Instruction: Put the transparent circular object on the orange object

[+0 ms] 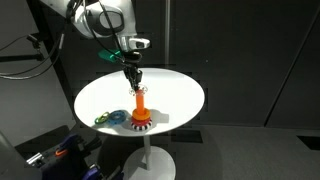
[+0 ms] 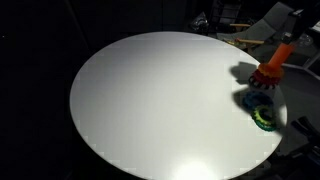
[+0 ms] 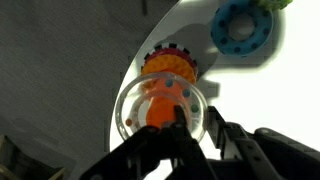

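In the wrist view my gripper (image 3: 195, 116) is shut on the rim of the transparent ring (image 3: 135, 105). The ring is clear and hangs right over the orange peg (image 3: 158, 108), which shows through it. The peg's red toothed base (image 3: 170, 64) lies just beyond. In an exterior view the gripper (image 1: 133, 78) hovers just above the orange peg (image 1: 140, 101) on its red base (image 1: 140, 122); the clear ring shows faintly there. In the other exterior view the peg (image 2: 276, 54) stands at the table's far right.
A blue-teal ring (image 3: 243, 30) and a green ring (image 3: 283, 4) lie beside the base, and they show in both exterior views (image 1: 117, 118) (image 1: 103, 119). All of this stands on a round white table (image 1: 100, 95) on one pedestal, near its front edge. Dark surroundings.
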### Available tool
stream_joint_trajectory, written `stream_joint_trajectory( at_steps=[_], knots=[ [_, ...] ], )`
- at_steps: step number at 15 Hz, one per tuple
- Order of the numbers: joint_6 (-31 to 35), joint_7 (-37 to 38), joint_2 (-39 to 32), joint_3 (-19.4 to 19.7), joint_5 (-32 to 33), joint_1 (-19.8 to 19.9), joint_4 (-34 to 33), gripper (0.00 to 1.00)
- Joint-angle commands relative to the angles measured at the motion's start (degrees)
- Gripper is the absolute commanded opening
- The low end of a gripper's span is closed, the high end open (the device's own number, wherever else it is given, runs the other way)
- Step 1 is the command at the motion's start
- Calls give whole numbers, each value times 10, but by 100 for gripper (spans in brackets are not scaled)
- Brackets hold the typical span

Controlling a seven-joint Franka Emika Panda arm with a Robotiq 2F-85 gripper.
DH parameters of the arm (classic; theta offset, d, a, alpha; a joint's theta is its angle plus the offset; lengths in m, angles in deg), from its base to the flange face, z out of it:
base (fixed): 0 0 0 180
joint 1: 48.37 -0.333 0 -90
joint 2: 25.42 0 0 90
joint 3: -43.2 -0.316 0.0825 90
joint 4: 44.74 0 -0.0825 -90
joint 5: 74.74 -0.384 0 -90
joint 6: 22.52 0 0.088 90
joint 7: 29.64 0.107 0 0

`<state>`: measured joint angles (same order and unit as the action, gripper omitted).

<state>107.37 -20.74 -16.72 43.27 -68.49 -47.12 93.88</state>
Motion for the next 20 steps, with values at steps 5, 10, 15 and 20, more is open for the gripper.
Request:
stream_joint_trajectory(
  at_steps=[5,10,15,20],
  knots=[
    [-14,-13,-20,2,-43,-2,-15,60],
    [-16,-12,-25,0,-46,-4,-16,98],
    [-20,-5,-26,1,-40,-2,-21,100],
    [-22,4,-28,2,-26,2,-31,100]
  ],
)
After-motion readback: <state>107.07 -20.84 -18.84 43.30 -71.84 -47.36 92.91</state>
